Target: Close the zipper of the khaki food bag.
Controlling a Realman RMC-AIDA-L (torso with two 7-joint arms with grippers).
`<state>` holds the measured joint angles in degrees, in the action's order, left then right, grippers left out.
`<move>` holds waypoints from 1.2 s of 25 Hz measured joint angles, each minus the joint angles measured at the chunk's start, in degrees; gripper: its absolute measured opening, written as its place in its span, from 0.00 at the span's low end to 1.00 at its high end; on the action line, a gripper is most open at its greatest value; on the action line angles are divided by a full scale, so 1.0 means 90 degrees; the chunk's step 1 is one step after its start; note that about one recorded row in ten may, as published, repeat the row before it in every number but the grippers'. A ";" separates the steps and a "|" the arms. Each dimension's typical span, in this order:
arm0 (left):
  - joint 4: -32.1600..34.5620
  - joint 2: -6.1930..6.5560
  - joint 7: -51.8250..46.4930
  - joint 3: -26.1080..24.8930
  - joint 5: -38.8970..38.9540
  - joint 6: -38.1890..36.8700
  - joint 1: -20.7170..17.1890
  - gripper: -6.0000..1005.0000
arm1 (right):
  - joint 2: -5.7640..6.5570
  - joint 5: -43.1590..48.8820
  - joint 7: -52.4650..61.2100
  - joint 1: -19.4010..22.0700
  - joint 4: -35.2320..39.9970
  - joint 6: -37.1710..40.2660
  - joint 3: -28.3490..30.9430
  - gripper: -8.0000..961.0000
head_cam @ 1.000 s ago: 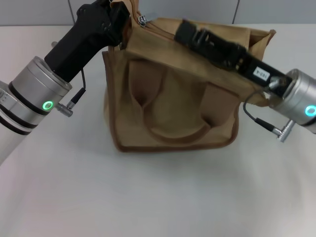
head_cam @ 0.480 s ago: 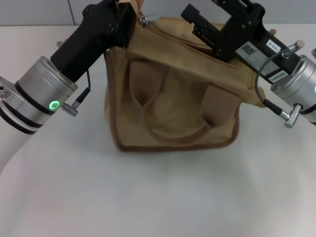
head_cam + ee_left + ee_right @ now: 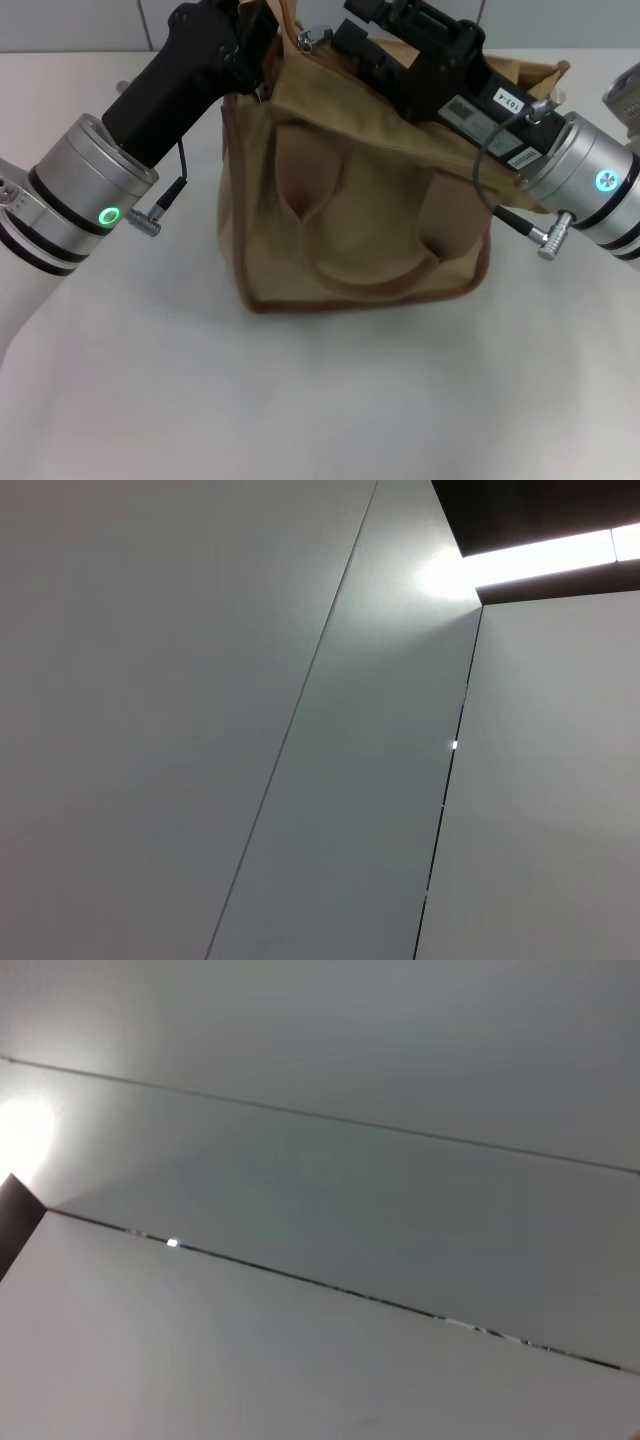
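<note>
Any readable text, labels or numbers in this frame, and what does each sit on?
"103.4", roughly, tilted, on a white sticker on the right gripper's black body: only partly legible.
A second white sticker near that arm's silver wrist: too small to read.
The boxy tan canvas bag: no print visible.
Both wrist views: no text.

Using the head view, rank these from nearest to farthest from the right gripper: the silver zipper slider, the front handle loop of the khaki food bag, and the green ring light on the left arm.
1. The zipper slider, at the bag's top edge, just to the left of the right gripper.
2. The front handle loop, lower down on the face of the khaki food bag.
3. The green ring light, far off on the left arm's wrist.
</note>
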<state>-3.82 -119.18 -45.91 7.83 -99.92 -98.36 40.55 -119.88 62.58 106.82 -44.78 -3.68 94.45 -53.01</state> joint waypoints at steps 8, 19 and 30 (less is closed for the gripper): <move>-0.0006 0.0001 -0.0002 -0.0001 0.0007 0.0022 0.0031 0.03 | 0.0000 0.0241 -0.0296 -0.0082 0.0035 0.0081 0.0013 0.53; 0.0020 0.0001 -0.0007 -0.0001 0.0009 0.0031 0.0065 0.03 | 0.0000 0.0396 -0.2019 0.0019 0.0123 0.1297 -0.0016 0.53; 0.0013 0.0001 -0.0007 -0.0021 0.0010 0.0031 0.0048 0.03 | -0.0001 0.0435 -0.2347 0.0751 0.0513 0.0920 0.0324 0.53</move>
<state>-3.70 -119.17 -45.97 7.64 -99.83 -98.09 40.98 -119.89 66.49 85.70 -38.02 0.94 102.73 -50.10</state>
